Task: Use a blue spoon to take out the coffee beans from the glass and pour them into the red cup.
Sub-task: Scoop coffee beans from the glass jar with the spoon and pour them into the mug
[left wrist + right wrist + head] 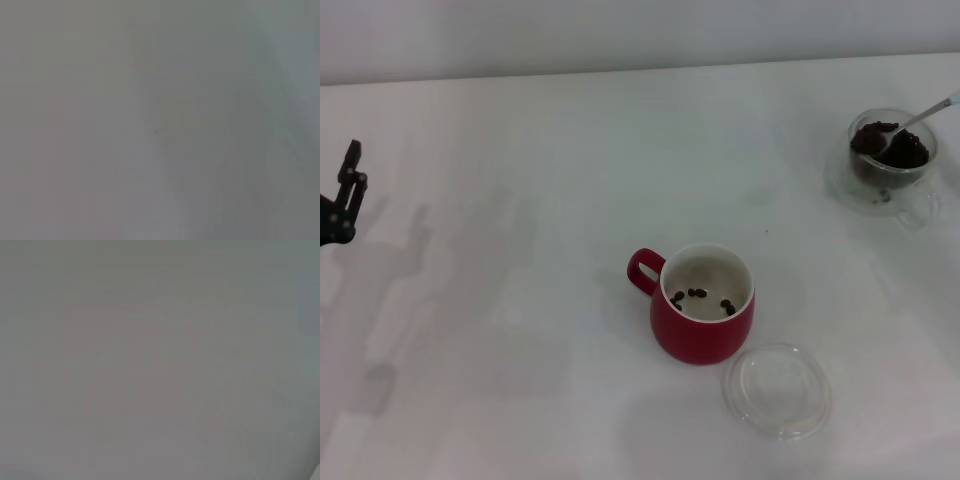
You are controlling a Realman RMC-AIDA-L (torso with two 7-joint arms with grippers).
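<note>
Head view: the red cup (704,318) stands upright near the middle of the white counter (520,200), its loop handle turned toward the robot's left, and a few coffee beans (703,298) lie on its white bottom. Just beside it, on the near right, a flat clear round dish (777,391) rests on the counter. Well apart, at the far right, sits the glass (890,165), heaped with dark beans, and the blue spoon (920,117) leans in it, bowl down among the beans, handle slanting up past the rim toward the right edge. At the far left edge the left gripper (342,195) hangs above the counter; whether it is apart or together, I cannot tell. The right gripper is out of sight.

Left wrist view: only a grey blur.

Right wrist view: the same, nothing to make out.
</note>
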